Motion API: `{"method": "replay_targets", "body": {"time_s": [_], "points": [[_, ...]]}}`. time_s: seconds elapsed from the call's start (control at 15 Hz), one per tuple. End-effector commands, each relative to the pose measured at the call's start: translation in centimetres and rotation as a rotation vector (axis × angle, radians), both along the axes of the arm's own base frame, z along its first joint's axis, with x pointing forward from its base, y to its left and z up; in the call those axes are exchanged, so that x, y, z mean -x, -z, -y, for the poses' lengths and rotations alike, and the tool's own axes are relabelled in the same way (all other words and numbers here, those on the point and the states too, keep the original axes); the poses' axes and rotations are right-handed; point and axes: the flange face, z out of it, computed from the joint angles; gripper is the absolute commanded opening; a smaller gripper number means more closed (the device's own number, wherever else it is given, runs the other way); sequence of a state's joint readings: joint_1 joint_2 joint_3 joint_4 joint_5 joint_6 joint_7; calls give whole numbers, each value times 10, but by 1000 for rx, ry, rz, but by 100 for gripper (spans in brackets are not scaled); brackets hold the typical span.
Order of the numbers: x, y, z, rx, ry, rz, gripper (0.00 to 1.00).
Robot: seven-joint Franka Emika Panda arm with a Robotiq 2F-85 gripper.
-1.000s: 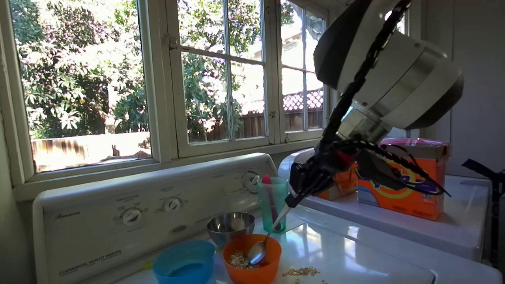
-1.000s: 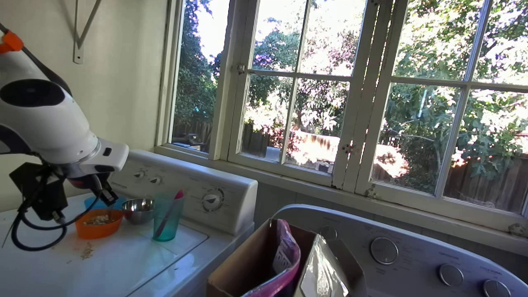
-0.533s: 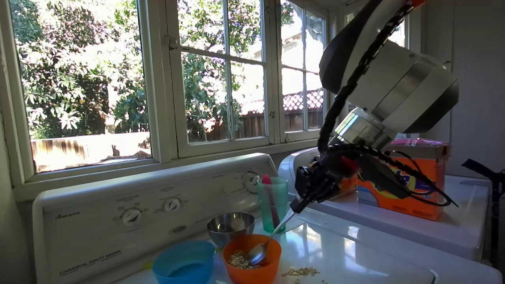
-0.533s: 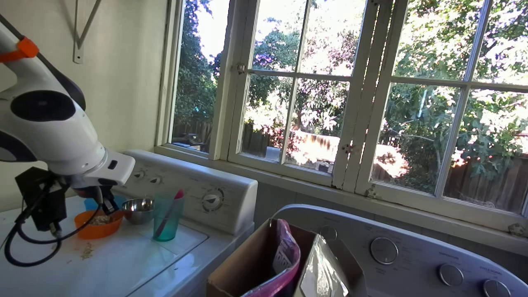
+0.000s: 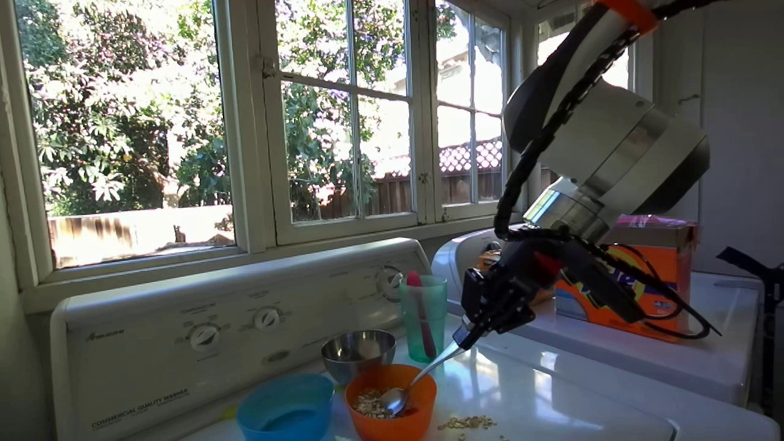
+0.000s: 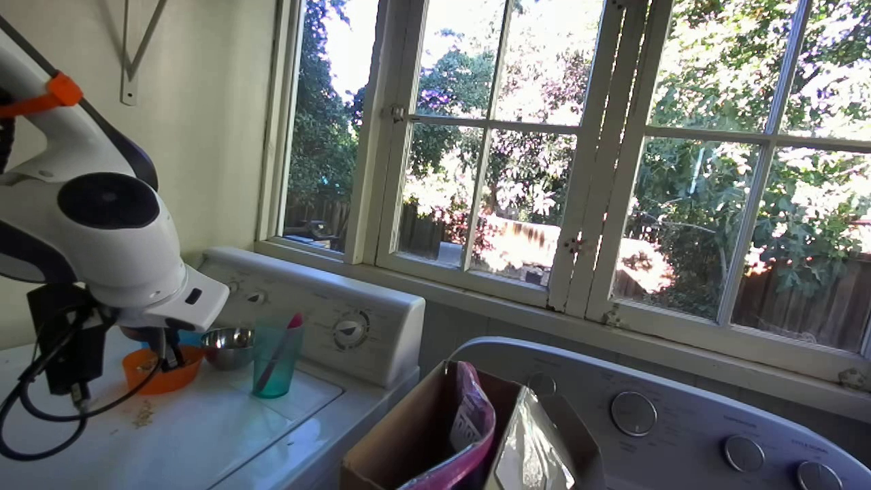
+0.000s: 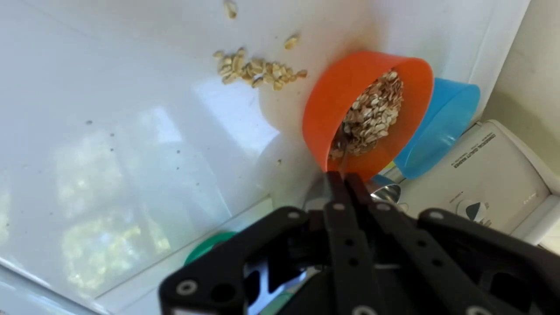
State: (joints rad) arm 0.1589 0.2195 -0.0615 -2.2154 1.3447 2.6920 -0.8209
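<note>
While my claw (image 5: 463, 339) pinches spoon (image 5: 395, 399) high, prob. to avoid oats (image 5: 370, 405), head sits in orange bowl (image 5: 389, 425); blue bowl (image 5: 269, 419) at its 9 o'clock, ext. view.

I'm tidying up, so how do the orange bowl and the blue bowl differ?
The metal spoon in the claw reaches into the orange bowl; the blue bowl has no spoon. The orange bowl holds oats; the blue bowl shows none. The orange bowl stands nearer the green tumbler than the blue bowl does. Both stand upright on the washer.
</note>
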Motion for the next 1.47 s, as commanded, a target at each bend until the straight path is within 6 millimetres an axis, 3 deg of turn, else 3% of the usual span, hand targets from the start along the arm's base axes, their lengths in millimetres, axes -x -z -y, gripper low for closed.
{"method": "replay_targets", "body": {"time_s": [0.0, 0.4, 1.4], "points": [[2, 21, -3, -45, -40, -82, 1], [1, 27, -3, -129, -85, -111, 1], [8, 34, 34, -335, -127, 13, 1]]}}
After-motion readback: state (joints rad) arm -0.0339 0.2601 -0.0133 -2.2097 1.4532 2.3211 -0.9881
